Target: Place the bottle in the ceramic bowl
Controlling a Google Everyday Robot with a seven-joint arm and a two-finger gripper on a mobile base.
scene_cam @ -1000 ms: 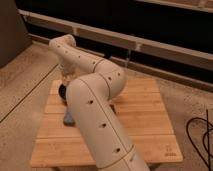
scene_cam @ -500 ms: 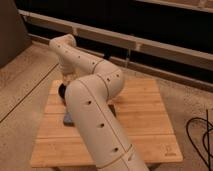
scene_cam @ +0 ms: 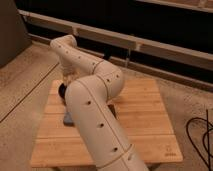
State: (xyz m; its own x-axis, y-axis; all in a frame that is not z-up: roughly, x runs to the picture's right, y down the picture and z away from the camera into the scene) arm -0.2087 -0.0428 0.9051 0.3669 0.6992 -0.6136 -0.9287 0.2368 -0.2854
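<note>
On the table's left edge, gripper (scene_cam: 67, 80): it hangs low over the far-left part of the tabletop, at the end of the arm's bent wrist; most of it is hidden behind the arm's own links, so I cannot tell how its jaws stand or whether anything is between them.

Arm (scene_cam: 92, 105): a thick cream-coloured arm with small dark holes along its shell; it rises from the near edge of the scene, crosses the middle of the table, folds back at an elbow and reaches left and down toward the gripper.

Ceramic bowl (scene_cam: 62, 91): only a dark rounded sliver shows at the left edge of the table, just beside the arm and just below the gripper; the rest is covered by the arm.

Bottle: cannot be made out; the arm blocks the spot around the gripper and bowl.

Table (scene_cam: 140, 107): a low square top of pale wooden slats, standing on a speckled floor.

Grey object (scene_cam: 68, 120): a small flat blue-grey shape on the near-left part of the table, partly under the arm.

Cable (scene_cam: 200, 137): dark loops lying on the floor at the right, well apart from the table.

Rail (scene_cam: 125, 40): a pale horizontal bar along the dark far wall.
</note>
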